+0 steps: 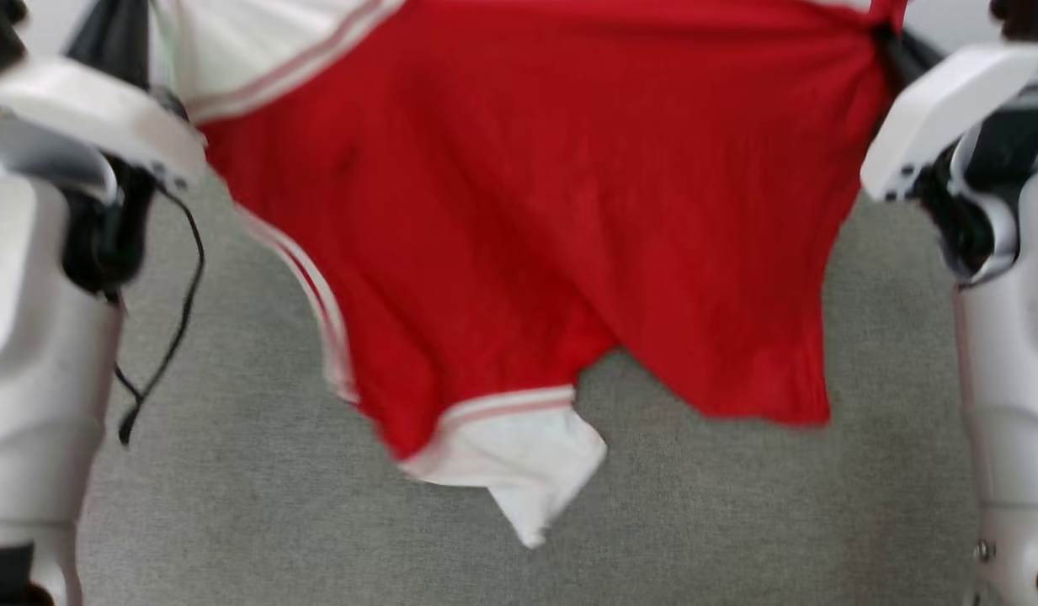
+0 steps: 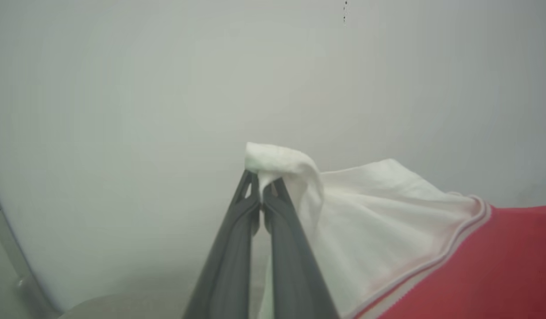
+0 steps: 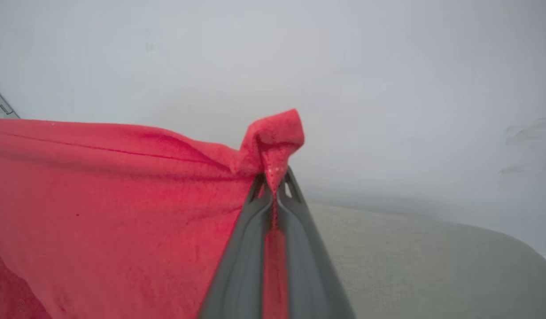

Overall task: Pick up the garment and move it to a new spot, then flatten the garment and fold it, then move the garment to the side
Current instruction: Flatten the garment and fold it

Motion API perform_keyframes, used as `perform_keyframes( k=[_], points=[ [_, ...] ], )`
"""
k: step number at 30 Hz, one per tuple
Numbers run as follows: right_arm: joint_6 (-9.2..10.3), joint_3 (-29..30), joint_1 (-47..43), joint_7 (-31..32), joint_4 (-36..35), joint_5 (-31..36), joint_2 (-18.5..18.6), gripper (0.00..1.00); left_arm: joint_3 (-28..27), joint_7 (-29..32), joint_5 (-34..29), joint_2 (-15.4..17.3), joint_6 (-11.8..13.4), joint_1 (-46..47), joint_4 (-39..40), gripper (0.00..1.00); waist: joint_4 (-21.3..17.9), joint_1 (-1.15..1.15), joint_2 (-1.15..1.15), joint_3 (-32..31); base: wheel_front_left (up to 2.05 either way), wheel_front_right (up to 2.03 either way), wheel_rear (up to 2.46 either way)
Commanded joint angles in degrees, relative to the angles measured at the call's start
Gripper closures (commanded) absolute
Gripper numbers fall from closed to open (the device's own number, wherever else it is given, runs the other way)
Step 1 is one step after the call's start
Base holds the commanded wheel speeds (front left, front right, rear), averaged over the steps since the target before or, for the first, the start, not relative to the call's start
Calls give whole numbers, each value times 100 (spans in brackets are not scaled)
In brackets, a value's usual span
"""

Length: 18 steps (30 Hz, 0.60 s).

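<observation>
The garment [image 1: 519,210] is hanging spread in the air across the upper middle of the head view. Its red body is facing the camera and its top edge is being cut off by the frame's upper border. One white sleeve [image 1: 519,463] with striped trim is dangling at the lowest point, lower centre, over the grey surface [image 1: 232,522]. Whether its tip is touching the surface is hard to tell. More white fabric is running out of the frame at the upper left. The cloth's edges are blurring, so finer detail is hard to make out.

At the centre of the left wrist view, the left hand [image 2: 260,188] is pinching a fold of white sleeve fabric, its fingers pressed tight together and a tuft poking out above the tips. At the centre of the right wrist view, the right hand [image 3: 275,186] is clamping a bunched red corner, with cloth squeezed between its closed fingers.

Pale forearms [image 1: 39,337] are framing the left and right edges of the head view, partly cut off. A black cable [image 1: 178,320] is hanging beside the one on the left. A plain pale wall [image 2: 122,110] is standing behind both hands in the wrist views.
</observation>
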State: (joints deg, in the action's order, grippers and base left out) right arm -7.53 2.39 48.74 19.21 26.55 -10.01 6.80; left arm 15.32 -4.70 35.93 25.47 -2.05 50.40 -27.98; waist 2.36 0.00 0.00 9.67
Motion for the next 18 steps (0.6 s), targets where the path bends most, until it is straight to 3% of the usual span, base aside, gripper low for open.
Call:
perform_keyframes(
  k=[1, 18],
  points=[
    [8, 60, 226, -74, 71, 58, -7, 100, -26, -14, -39, 49, -16, 286, -83, 100, -70, 0, 0, 206, 0, 0, 0],
    [10, 619, 3699, -864, 484, 740, -216, 100, -114, -487, -510, 371, -222, 4217, -1102, 100, -244, 0, 0, 2202, 0, 0, 0]
  ],
)
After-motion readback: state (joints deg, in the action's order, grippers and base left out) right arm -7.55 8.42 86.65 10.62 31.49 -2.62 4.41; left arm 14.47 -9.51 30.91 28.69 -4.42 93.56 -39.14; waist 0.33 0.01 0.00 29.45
